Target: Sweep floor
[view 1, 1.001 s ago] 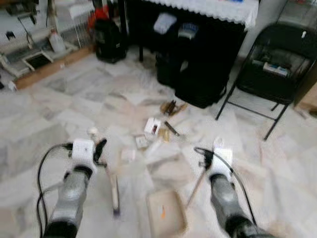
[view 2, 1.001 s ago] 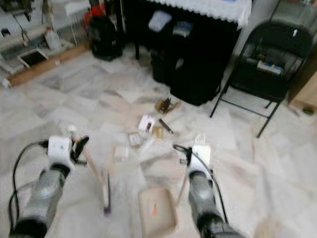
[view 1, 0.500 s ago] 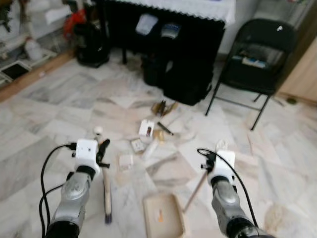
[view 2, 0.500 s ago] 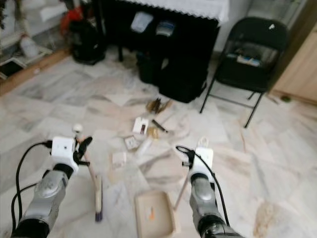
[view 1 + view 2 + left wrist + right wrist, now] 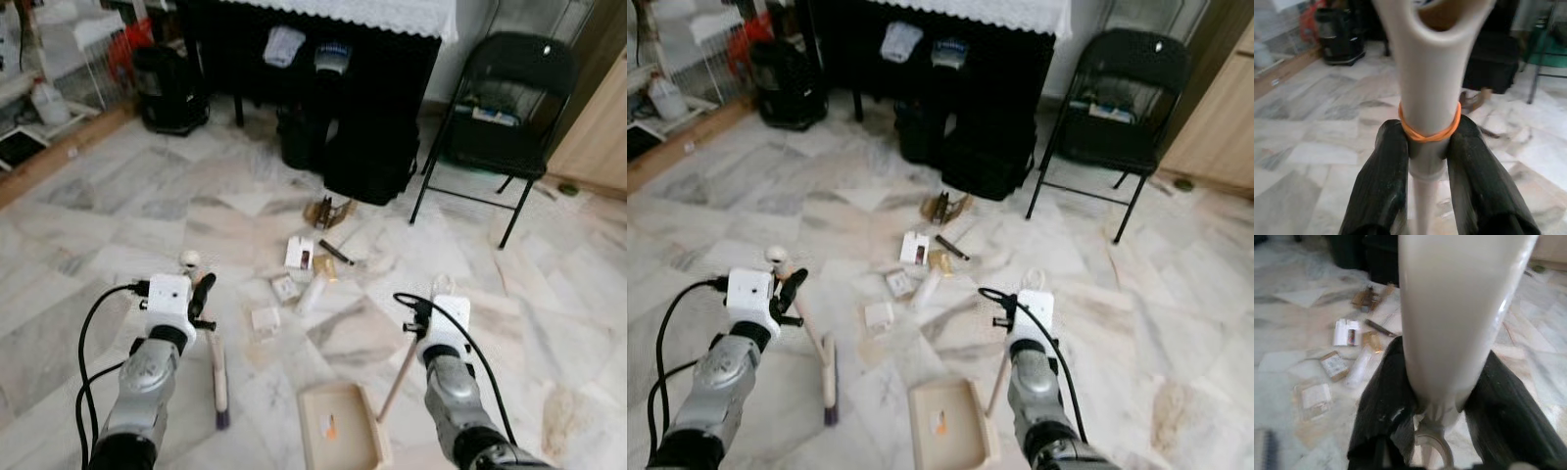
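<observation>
My left gripper is shut on the cream broom handle, just under its orange rubber band. The broom slants down to its brush head on the marble floor. On the other side, my right gripper is shut on the pale dustpan handle. The beige dustpan lies flat on the floor between my arms, with a small orange scrap in it. Litter lies ahead of both tools: a white box, flat packets, a dark stick and brown scraps.
A black-draped table with a white cloth stands ahead, with black bags under it. There is a black folding chair at the right, beside a wooden panel. At the left stand a black bin and shelving.
The camera has shifted and steadied, so the picture is sharper. Both grippers keep their hold. Broom and dustpan stay in about the same place before me.
</observation>
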### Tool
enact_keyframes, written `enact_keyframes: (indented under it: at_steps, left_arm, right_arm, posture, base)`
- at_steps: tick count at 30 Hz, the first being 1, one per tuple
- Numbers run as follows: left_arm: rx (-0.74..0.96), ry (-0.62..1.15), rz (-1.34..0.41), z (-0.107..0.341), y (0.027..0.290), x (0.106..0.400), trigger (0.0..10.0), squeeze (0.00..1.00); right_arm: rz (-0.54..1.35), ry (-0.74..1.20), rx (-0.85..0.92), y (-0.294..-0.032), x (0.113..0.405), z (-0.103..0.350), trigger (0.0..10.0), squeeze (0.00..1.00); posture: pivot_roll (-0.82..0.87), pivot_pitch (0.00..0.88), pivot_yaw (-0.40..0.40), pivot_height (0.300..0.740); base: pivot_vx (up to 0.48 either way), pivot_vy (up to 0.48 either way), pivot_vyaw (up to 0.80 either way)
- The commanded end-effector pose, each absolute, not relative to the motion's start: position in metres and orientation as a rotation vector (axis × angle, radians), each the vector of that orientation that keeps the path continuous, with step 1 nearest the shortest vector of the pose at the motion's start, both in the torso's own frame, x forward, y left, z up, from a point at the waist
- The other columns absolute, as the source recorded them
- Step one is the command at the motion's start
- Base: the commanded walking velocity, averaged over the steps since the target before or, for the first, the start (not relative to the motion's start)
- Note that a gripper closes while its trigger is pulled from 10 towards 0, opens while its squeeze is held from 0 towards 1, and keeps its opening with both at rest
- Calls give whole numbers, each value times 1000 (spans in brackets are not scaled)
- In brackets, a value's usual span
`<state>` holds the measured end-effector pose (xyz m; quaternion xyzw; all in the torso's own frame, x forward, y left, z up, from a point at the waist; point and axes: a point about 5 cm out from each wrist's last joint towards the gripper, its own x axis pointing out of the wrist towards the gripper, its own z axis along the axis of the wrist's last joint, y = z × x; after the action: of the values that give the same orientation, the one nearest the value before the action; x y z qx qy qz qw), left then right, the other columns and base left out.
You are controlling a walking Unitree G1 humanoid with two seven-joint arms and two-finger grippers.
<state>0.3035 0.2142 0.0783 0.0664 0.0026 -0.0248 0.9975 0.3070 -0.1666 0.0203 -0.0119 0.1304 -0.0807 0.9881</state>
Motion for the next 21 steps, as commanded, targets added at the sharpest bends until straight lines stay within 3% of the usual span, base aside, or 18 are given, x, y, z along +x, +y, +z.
enact_keyframes:
  at_steps: [1, 11, 21]
  left_arm:
    - [137, -31, -67, 84, 208, 307, 10000, 0]
    - [137, -31, -65, 84, 207, 307, 10000, 0]
    - [137, -31, -65, 84, 207, 307, 10000, 0]
  right_arm:
    - [-156, 304, -11, -166, 301, 12, 10000, 0]
    - [-151, 303, -13, -165, 301, 12, 10000, 0]
    - [-143, 300, -19, -164, 301, 12, 10000, 0]
  posture:
    - [112, 64, -69, 740]
    - [113, 66, -71, 740]
    - [113, 65, -71, 740]
  base:
    - [0, 364, 0]
    - [0, 363, -765]
    - [0, 359, 0]
